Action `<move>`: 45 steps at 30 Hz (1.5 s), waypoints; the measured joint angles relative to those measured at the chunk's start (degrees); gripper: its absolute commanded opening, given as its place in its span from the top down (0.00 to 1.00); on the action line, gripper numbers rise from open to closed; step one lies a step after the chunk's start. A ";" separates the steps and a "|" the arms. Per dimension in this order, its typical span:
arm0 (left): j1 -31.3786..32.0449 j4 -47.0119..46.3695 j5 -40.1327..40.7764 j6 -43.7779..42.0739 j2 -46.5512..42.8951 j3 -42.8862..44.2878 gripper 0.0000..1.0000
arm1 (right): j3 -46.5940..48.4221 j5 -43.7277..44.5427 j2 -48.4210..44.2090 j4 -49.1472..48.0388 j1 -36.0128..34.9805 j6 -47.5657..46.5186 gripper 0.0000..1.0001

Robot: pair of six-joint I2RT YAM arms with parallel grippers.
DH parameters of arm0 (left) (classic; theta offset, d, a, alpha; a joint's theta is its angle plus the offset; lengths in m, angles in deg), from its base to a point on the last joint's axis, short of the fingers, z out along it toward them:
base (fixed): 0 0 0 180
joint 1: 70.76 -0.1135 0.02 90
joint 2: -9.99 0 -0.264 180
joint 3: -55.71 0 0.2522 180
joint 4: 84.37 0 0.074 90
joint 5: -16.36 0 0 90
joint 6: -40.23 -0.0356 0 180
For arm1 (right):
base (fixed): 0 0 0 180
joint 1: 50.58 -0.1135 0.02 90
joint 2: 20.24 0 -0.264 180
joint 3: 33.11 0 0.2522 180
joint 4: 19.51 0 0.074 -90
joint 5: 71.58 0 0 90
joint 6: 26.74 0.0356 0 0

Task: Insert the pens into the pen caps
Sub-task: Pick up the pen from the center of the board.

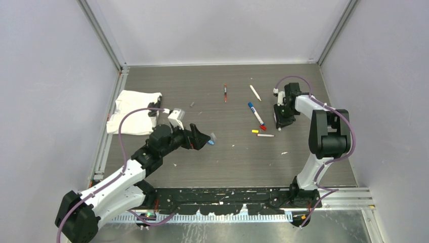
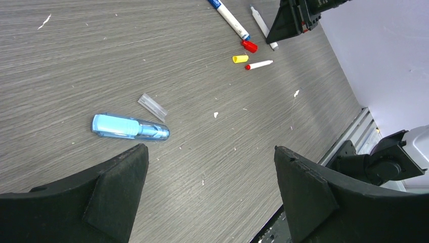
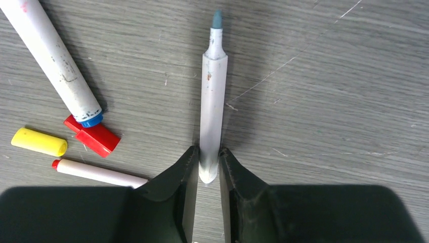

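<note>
The grey wood-grain worktop point(image 1: 227, 162) fills the booth floor, with a crumpled white cloth point(image 1: 132, 111) lying at its left side. The left arm point(image 1: 126, 172) reaches in low towards the middle; the right arm point(image 1: 324, 131) bends down at the far right.

The left end effector point(image 2: 210, 152) hangs above the surface with its jaws spread wide and nothing between them. Just ahead of it lie a light-blue oblong piece point(image 2: 129, 126) and a small clear tube point(image 2: 153, 106).

The right end effector point(image 3: 207, 162) is down at the surface, its jaws narrow and pressed on either side of the rear end of a teal-tipped pen point(image 3: 212, 101), which lies flat and points away from it.

To that pen's left lies a blue-marked pen point(image 3: 55, 61), its near end touching a red cap point(image 3: 96, 136). A yellow cap point(image 3: 39, 142) sits just beside the red one, and a short red-tipped pen point(image 3: 98, 173) lies near them both.

Farther back on the surface, well apart from this cluster, are a plain white pen point(image 1: 255, 92) and a dark-and-red pen point(image 1: 225, 92).
</note>
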 measured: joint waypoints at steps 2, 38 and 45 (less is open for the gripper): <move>0.00 -0.31 -0.13 0.24 0.00 -0.13 0.05 | 0.33 0.39 0.22 0.20 -0.02 -0.04 0.74; 1.95 -37.86 -8.13 23.76 10.12 -8.11 0.10 | 0.37 -19.15 -16.72 3.78 1.51 -3.69 0.99; 5.49 -44.76 -3.41 22.47 16.24 -6.16 0.11 | -2.01 -35.67 -26.69 4.48 1.51 -5.81 0.99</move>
